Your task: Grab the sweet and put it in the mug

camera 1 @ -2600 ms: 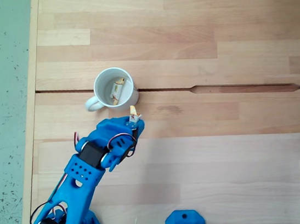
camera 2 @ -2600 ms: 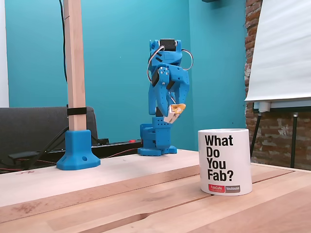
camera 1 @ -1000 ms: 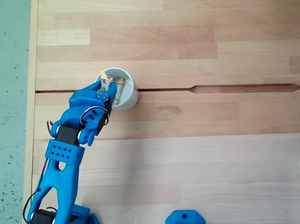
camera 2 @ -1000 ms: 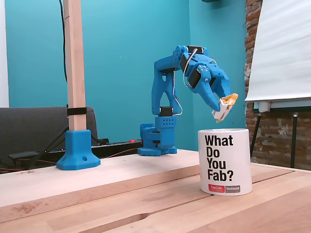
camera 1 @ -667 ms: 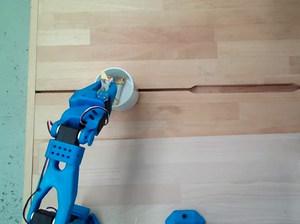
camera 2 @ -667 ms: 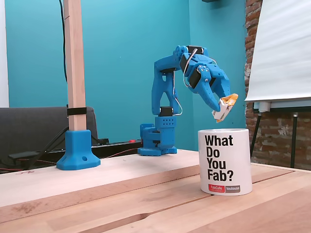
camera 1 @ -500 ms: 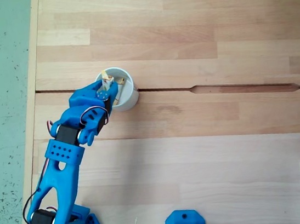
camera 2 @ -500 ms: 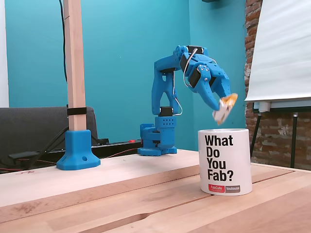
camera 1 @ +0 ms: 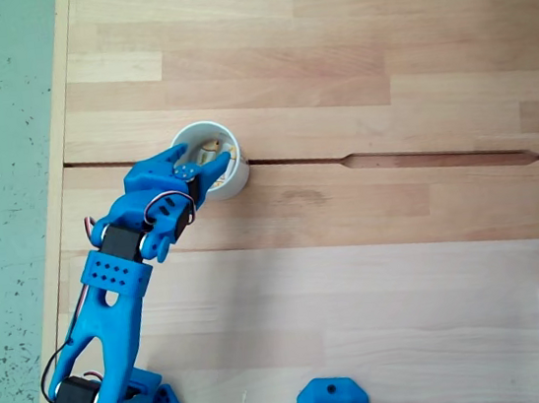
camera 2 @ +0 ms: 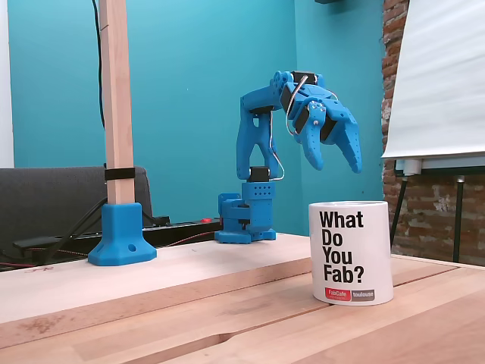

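Fixed view from the side: your hand (camera 2: 337, 162) hangs spread wide and empty above the mug (camera 2: 351, 252), sweet (camera 1: 211, 152) lying inside.

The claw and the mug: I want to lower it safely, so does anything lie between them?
Nothing: in a fixed view the open claw hangs above the mug, with bare air between its tips and the rim.
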`<state>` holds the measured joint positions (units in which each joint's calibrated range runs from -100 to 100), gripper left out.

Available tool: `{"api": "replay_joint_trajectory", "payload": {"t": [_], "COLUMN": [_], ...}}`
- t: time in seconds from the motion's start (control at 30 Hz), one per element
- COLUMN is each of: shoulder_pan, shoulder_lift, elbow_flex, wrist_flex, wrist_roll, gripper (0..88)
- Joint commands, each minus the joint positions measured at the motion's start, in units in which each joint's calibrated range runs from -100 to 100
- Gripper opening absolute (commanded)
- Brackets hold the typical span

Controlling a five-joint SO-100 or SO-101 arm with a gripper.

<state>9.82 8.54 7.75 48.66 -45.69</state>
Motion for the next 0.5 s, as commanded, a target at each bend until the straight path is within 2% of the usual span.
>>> {"api": "replay_joint_trajectory", "payload": {"t": [0.0, 0.27, 0.47], "shoulder_pan": [-0.31, 0.78, 1.14], "shoulder_lift": [-1.65, -8.62, -17.92], "elbow_flex": [-0.62, 2.50, 11.34], "wrist_flex": [1.26, 13.12, 23.84], "wrist_roll": [1.07, 3.81, 2.88], "gripper": [22.0, 0.0, 0.0]}}
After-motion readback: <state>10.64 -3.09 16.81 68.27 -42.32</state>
